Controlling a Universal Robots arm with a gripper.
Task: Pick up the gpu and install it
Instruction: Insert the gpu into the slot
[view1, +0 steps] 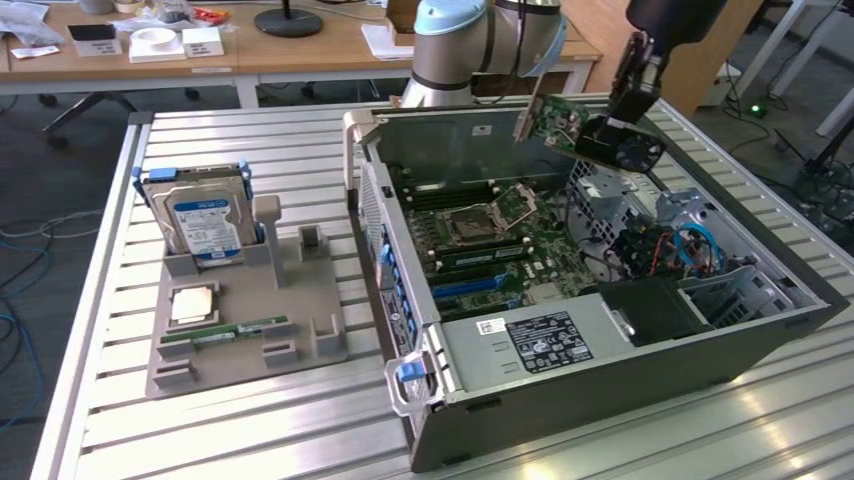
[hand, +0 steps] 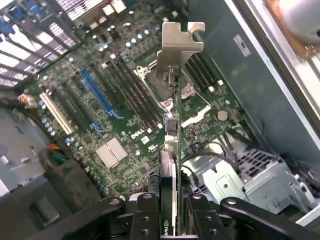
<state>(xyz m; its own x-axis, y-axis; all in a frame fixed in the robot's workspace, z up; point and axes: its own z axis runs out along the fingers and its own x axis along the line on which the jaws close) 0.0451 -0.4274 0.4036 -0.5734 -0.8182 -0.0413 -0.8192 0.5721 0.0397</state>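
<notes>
Gripper (view1: 617, 112) clamped on the gpu (view1: 567, 118), up over the open computer case (view1: 601, 350).
Its fingers (hand: 145, 215) pinch the card edge-on, with the silvery bracket (hand: 177, 45) at the far end and the motherboard (hand: 115, 115) below, apart from it. The card hangs tilted near the case's far wall. A hard drive (view1: 200, 215) stands in the grey holder (view1: 254, 340) on the slatted surface (view1: 267, 430), at the exterior view's left.

The gpu (view1: 559, 121) hangs in the gripper (view1: 605, 138) above the computer case (view1: 601, 385); a tray (view1: 254, 345) lies toward the exterior view's left.
</notes>
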